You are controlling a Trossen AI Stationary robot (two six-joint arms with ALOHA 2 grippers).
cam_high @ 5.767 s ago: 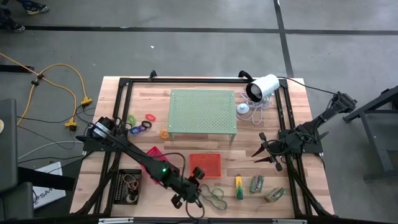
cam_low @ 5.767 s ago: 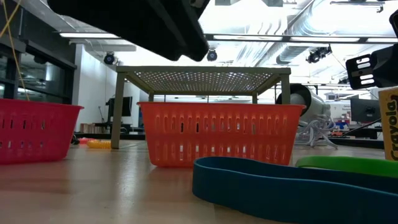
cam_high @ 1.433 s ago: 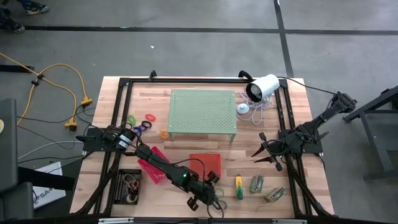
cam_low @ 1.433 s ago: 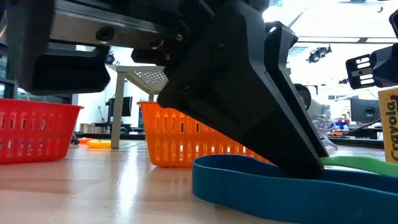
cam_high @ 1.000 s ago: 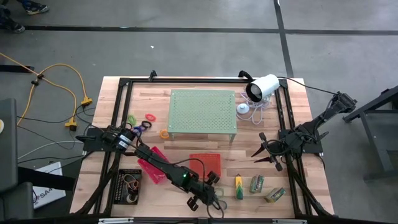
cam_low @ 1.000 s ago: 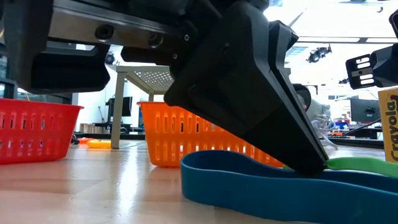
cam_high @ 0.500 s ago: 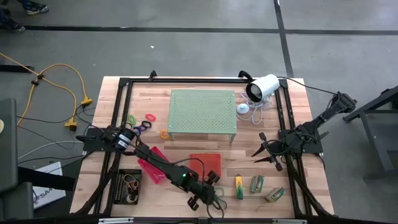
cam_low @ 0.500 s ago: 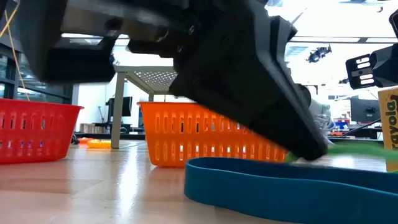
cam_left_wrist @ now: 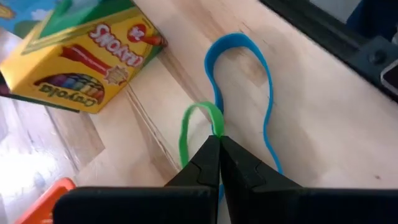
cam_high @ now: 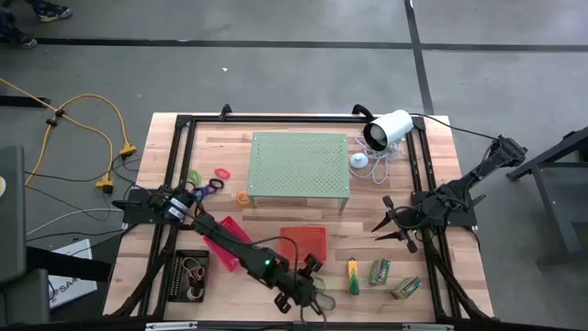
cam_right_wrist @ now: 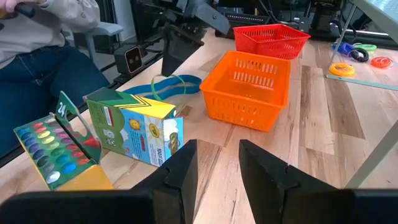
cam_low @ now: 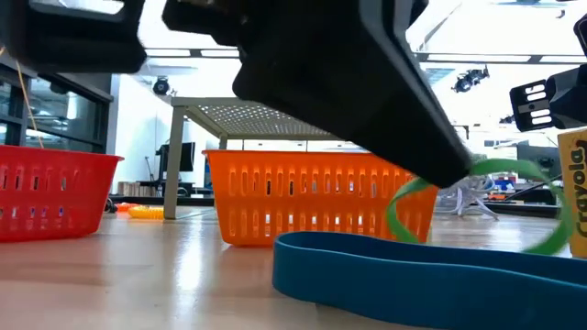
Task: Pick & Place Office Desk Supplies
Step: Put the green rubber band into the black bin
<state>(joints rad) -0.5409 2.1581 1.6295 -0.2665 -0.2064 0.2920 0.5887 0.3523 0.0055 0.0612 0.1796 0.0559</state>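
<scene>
Only the left wrist view shows the grip clearly: the left gripper (cam_left_wrist: pixel 219 142) has its fingers pressed together on a green rubber-band loop (cam_left_wrist: pixel 189 127), which crosses a blue rubber-band loop (cam_left_wrist: pixel 264 93) lying on the table (cam_left_wrist: pixel 323 118). From above, that gripper (cam_high: pixel 310 296) is a dark mass at the front edge, and the bands beneath it cannot be made out. At table height the green loop (cam_low: pixel 408 206) hangs raised off the wood from the fingertip, while the blue loop (cam_low: pixel 404 280) lies flat.

The right gripper (cam_high: pixel 393 227) waits at the right side, jaws apart, holding nothing.

The black tray (cam_high: pixel 177 276) holds tan loops (cam_high: pixel 193 268). The orange tray (cam_right_wrist: pixel 252 87) and the red tray (cam_right_wrist: pixel 270 38) are empty.
</scene>
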